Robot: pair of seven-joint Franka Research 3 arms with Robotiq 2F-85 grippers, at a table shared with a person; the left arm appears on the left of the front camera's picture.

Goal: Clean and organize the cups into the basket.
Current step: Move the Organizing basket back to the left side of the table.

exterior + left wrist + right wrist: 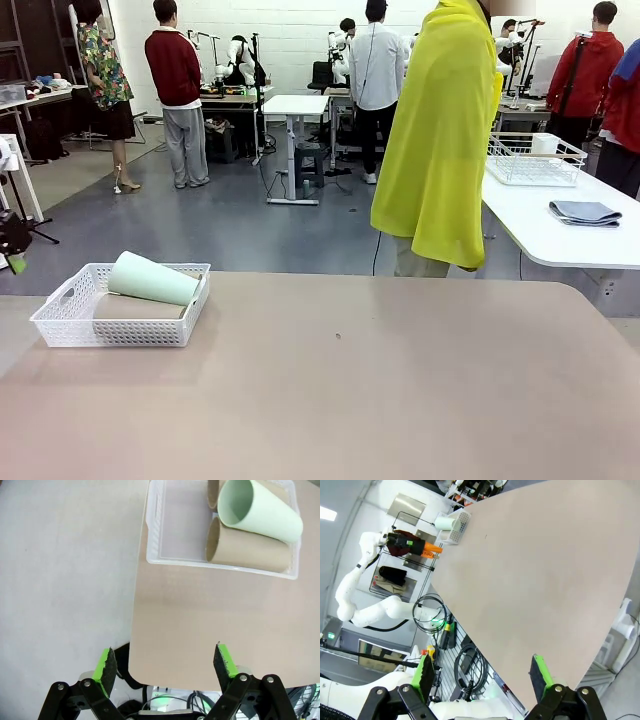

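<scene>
Cups look done: mint-green cup (pixel 152 279) lies atop tan cups (pixel 138 308) in basket (pixel 60 322). Left gripper (pixel 167 664) & right gripper (pixel 482 672) both w/ jaws apart, empty; keep clear of basket.

front across table (pixel 400 380), wrists overhead, sharing basket (pixel 60 325)

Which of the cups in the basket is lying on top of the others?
The mint-green cup. It rests across the tan-brown cups in the white basket; it is the only pale green one, and the tan ones lie beneath it on the basket floor.
</scene>
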